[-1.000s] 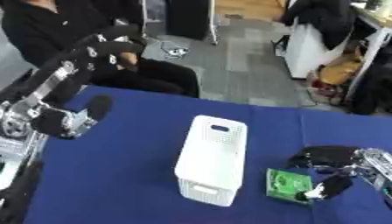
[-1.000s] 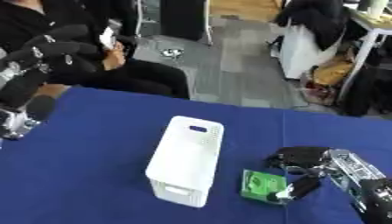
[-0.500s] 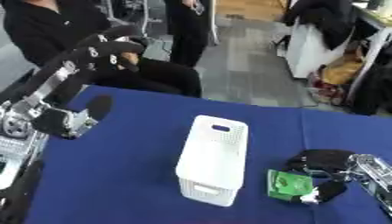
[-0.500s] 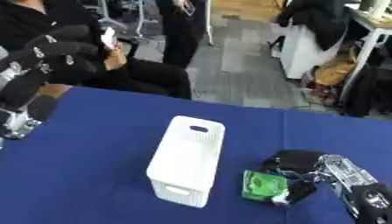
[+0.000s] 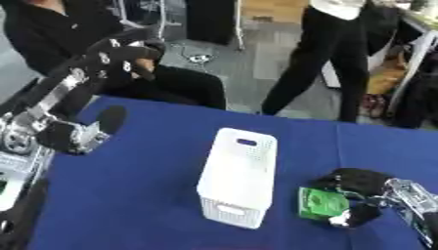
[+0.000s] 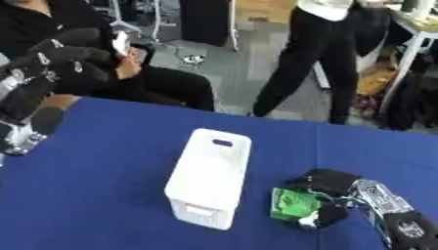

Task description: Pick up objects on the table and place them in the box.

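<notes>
The green packet (image 5: 322,205) sits on the blue table (image 5: 154,195), just right of the white box (image 5: 238,181) and near the table's front edge. Our right hand (image 5: 359,188) is on it — fingers curled over its top and right side, thumb below, though we judge the packet not yet pinched, and it seems not yet lifted clear of the cloth; we cannot tell whether it touches the box wall.

The box stands upright in the middle of the table, its long side running away from us, a slot handle at each end. Its inside is hidden from this angle, so we cannot say whether anything already lies in it.

We see only 1 loose object on the table, the packet. So the task looks early, or nearly done, depending on what the box holds: what is left, as far as we can tell, is to grip the packet, raise it over the rim and let it go inside.

Our left hand (image 6: 60,53) is held high at the upper left, well apart from the box — its fingers curled, holding nothing.
</notes>
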Tool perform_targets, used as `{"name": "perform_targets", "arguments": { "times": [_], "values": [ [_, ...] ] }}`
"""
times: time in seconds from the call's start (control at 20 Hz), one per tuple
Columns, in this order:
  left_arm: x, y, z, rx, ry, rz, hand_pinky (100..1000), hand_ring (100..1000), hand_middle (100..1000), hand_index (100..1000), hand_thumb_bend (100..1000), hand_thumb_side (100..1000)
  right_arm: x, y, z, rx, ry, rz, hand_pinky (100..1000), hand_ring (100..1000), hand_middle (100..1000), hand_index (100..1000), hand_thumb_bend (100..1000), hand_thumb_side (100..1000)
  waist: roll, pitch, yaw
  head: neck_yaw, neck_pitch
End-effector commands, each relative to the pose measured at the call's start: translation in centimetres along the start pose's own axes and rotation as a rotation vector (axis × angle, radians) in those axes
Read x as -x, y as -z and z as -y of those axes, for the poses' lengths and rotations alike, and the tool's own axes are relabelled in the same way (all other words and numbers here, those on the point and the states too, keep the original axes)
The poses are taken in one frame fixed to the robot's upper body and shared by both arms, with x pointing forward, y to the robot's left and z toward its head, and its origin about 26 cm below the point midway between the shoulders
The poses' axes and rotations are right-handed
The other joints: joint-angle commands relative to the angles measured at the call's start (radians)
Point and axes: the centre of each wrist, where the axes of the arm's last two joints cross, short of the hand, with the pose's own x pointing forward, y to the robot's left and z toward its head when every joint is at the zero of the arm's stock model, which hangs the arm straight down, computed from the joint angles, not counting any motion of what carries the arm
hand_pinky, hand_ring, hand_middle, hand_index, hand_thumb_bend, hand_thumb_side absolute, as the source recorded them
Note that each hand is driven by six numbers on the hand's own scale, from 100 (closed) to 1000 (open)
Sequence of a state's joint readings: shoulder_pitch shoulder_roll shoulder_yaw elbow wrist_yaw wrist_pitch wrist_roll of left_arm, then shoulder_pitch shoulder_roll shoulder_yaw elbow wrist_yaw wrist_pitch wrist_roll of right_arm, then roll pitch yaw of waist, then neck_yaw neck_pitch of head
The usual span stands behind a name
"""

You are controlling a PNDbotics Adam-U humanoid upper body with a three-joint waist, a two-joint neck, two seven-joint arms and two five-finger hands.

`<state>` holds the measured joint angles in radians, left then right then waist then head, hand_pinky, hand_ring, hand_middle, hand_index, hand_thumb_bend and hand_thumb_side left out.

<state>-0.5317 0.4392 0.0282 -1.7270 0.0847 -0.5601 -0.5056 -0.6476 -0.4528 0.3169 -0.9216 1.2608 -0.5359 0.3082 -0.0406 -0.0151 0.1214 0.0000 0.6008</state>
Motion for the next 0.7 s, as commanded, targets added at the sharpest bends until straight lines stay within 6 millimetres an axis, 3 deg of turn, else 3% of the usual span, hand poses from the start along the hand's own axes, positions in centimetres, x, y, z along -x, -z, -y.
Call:
{"name": "perform_targets", "arguments": {
  "times": [0.05, 0.25, 0.3, 0.35, 0.4, 0.45, 0.5, 0.6, 0.7],
  "values": [
    [-0.3, 0.5, -0.6, 0.009, 0.023, 0.021, 700, 898, 976, 929, 100, 680, 0.2, 0.2, -0.3, -0.023, -0.017, -0.007, 970, 912, 881, 978, 509, 1000, 0.004, -0.007, 0.002, -0.003, -0.008],
    [-0.4, 0.6, -0.6, 0.009, 0.023, 0.021, 700, 899, 976, 929, 100, 680, 0.1, 0.2, -1.0, -0.043, -0.015, -0.005, 958, 855, 765, 941, 525, 1000, 0.004, -0.006, 0.002, -0.003, -0.015],
    [-0.4, 0.6, -0.6, 0.009, 0.022, 0.021, 700, 899, 976, 929, 100, 680, 0.1, 0.3, -1.2, -0.048, -0.012, -0.002, 909, 814, 714, 899, 528, 1000, 0.005, -0.006, 0.002, -0.003, -0.017],
    [-0.4, 0.6, -0.6, 0.01, 0.022, 0.022, 700, 899, 976, 929, 100, 680, 0.1, 0.3, -1.4, -0.05, -0.008, 0.002, 941, 839, 741, 925, 523, 1000, 0.005, -0.006, 0.002, -0.003, -0.018],
    [-0.4, 0.6, -0.6, 0.01, 0.022, 0.021, 700, 899, 976, 929, 100, 680, 0.1, 0.3, -1.5, -0.051, -0.006, 0.005, 804, 736, 645, 832, 547, 1000, 0.005, -0.006, 0.002, -0.003, -0.019],
    [-0.3, 0.5, -0.6, 0.011, 0.022, 0.021, 700, 899, 976, 929, 100, 701, 0.1, 0.3, -1.6, -0.05, -0.003, 0.009, 838, 757, 660, 848, 524, 1000, 0.005, -0.006, 0.001, -0.003, -0.02],
    [-0.3, 0.5, -0.6, 0.012, 0.021, 0.02, 700, 899, 976, 929, 100, 680, 0.1, 0.3, -1.7, -0.047, -0.001, 0.014, 662, 621, 547, 728, 561, 1000, 0.005, -0.006, 0.001, -0.003, -0.021],
    [-0.3, 0.5, -0.5, 0.014, 0.021, 0.02, 700, 899, 976, 929, 100, 680, 0.1, 0.3, -1.7, -0.038, 0.003, 0.034, 446, 502, 428, 586, 602, 1000, 0.005, -0.005, 0.001, -0.004, -0.023],
    [-0.3, 0.5, -0.5, 0.015, 0.02, 0.021, 700, 899, 976, 929, 100, 680, 0.1, 0.3, -1.5, -0.013, -0.002, 0.047, 336, 433, 350, 508, 625, 1000, 0.005, -0.005, 0.001, -0.004, -0.024]
  ]
}}
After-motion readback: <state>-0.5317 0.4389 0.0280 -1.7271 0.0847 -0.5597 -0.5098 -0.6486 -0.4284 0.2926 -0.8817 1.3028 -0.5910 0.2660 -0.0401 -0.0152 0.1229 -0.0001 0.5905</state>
